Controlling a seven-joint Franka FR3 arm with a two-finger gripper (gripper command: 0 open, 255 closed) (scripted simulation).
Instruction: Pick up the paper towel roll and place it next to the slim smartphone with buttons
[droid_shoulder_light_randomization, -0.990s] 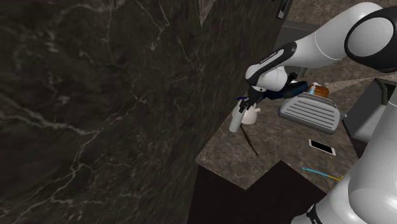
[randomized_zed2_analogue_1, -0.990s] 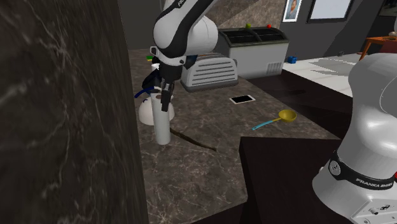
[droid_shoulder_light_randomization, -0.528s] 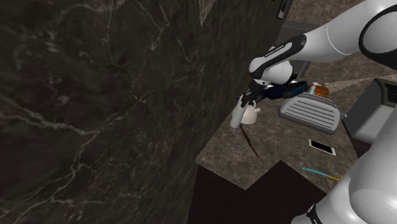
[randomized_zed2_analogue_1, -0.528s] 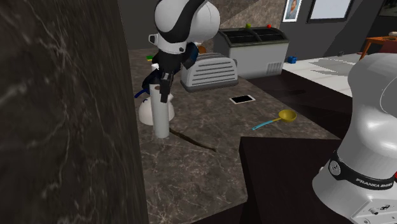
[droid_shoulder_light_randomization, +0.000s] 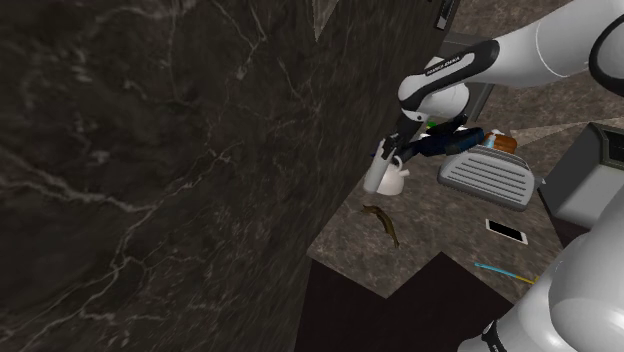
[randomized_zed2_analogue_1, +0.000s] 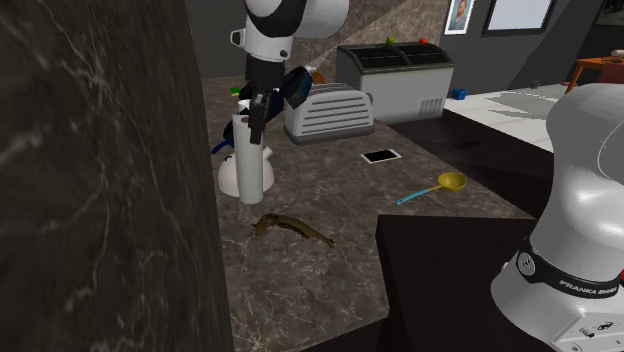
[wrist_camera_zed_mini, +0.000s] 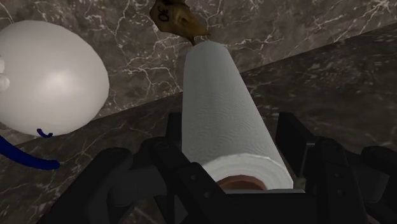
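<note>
Shoulder camera high behind arm (droid_shoulder_light_randomization: 530, 55), second lower beside it, sharing toaster (droid_shoulder_light_randomization: 487, 178)

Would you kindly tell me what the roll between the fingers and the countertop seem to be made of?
The paper towel roll looks like matte white paper, finely textured, around a brown, probably cardboard, core. The countertop looks like dark stone, perhaps marble, given its pale veins.

White paper towel roll (wrist_camera_zed_mini: 216, 89) in hand (wrist_camera_zed_mini: 231, 137)
</note>
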